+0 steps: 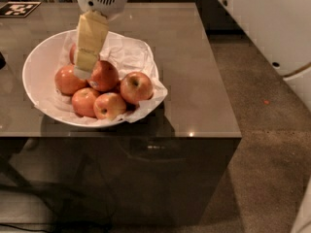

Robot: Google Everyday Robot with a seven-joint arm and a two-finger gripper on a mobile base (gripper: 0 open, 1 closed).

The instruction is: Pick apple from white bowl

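The white bowl (39,62) sits on the left of the grey table, lined with crumpled white paper, and holds several apples. The apple (104,75), round and red-orange with a small dark sticker low on its side, lies in the middle of the pile. My gripper (83,71), cream-coloured under a white wrist, reaches down from the top of the view. Its tip is at the apple's upper left edge, between it and the apple on the left (68,80). It partly hides another apple (72,53) behind it.
A yellow-blushed apple showing its stem dimple (136,87) lies at the right of the pile, with two more apples (86,102) in front. The table edge (146,132) runs just in front of the bowl. A black-and-white marker (19,8) lies at the far left corner. Bare concrete floor is to the right.
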